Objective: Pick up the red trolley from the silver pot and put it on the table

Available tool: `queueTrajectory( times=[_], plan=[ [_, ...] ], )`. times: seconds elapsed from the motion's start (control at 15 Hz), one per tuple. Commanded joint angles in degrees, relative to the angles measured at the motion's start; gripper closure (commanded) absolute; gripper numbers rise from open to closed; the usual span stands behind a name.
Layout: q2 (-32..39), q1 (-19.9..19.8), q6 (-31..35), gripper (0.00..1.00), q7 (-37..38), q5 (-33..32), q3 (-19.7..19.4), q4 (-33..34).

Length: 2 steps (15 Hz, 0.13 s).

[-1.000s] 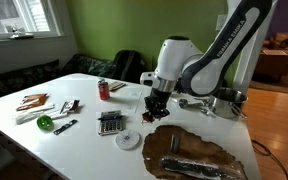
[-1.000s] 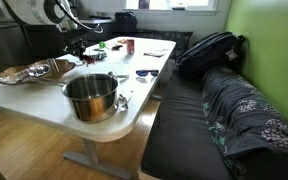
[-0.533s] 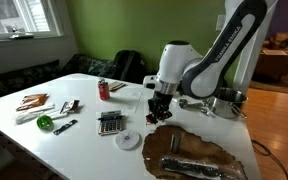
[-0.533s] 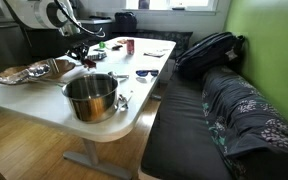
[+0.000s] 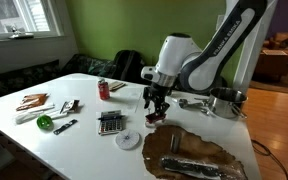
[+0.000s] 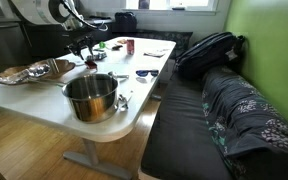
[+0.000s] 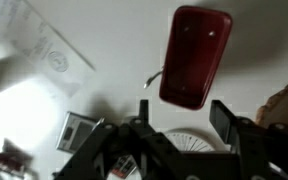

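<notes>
The table [image 5: 84,140] is the broad white surface under everything, and nothing on it has shifted since a second ago except me and the red trolley; my arm [image 5: 219,50] arches over it from the far side, as before, though the wrist end now sits a little higher than it did half a second ago. The brown mat [image 5: 199,150] lies at the near edge of the table, unchanged. The silver pot [image 6: 91,95] stands near a table corner, well apart from where I am working, in the same spot as earlier; I cannot tell from here what its inside holds. My gripper [image 5: 156,106] has lifted away from the tabletop; a second ago it was holding the red trolley, and now there is clear white between them. In the wrist view my gripper [image 7: 182,114] has its two fingers [image 7: 224,120] spread wide and they grip nothing. The red trolley [image 7: 194,55] lies flat on the white table just beyond the fingertips, touching neither; in an exterior view the red trolley [image 5: 153,117] rests just beside the mat's edge, directly under me. The red can [image 5: 103,90] and the calculator [image 5: 110,123] have stayed put.
</notes>
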Motion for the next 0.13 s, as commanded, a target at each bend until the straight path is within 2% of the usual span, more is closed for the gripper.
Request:
queueTrajectory(
  times=[0.0,0.07],
  plan=[
    [-0.89,-0.66,2.92,0.03,0.86,-0.96,0.57,-0.06],
    [-1.74,-0.83,3.69,0.21,0.87,-1.01,0.68,-0.20]
  ],
)
